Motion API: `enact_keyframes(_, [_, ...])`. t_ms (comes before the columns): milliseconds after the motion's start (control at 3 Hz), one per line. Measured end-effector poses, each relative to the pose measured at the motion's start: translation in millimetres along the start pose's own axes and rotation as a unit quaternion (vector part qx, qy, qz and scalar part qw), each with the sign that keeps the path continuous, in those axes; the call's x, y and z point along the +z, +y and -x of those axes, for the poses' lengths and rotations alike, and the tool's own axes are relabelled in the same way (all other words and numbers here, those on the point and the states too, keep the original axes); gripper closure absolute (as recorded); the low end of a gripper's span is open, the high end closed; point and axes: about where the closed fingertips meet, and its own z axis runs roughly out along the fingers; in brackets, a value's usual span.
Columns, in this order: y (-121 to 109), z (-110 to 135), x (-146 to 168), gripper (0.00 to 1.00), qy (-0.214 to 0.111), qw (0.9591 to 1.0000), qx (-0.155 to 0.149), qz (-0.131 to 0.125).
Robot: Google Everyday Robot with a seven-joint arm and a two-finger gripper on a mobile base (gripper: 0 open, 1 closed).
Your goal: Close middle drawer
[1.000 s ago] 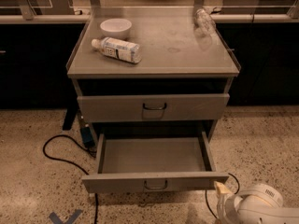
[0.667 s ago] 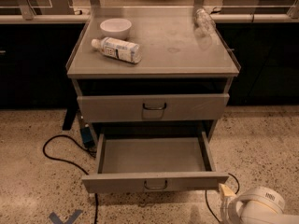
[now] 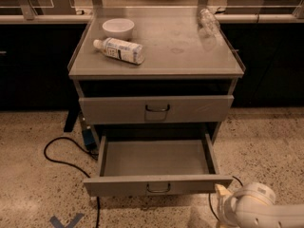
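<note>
Middle drawer (image 3: pixel 156 159) stands pulled wide open at bottom centre, below the taller drawer front (image 3: pixel 199 109). The pincer (image 3: pixel 221 192), on a white arm (image 3: pixel 251 209), is at lower right, just beside the open drawer's right front corner. On the surface (image 3: pixel 180 49): a white bowl (image 3: pixel 118 27), a labelled bottle (image 3: pixel 118 50) lying flat, and a clear bottle (image 3: pixel 208 20) at upper right.

White rounded plastic arm (image 3: pixel 254 208) is lying low in the bottom right corner of view. Its pale two-finger gripper (image 3: pixel 221 192) is sitting at the arm's left end, angled down.
</note>
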Motion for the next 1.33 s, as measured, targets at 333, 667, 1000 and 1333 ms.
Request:
enact_keyframes(333, [-8, 11, 43, 0.00, -0.002, 0.9991, 0.001, 0.042])
enact_keyframes(667, [-24, 15, 64, 0.00, -0.003, 0.9986, 0.012, 0.051])
enact_keyframes(1000, [-61, 8, 49, 0.00, -0.023, 0.9985, 0.049, -0.006])
enact_keyframes(1333, [-114, 1, 3, 0.00, -0.071, 0.9878, 0.095, -0.102])
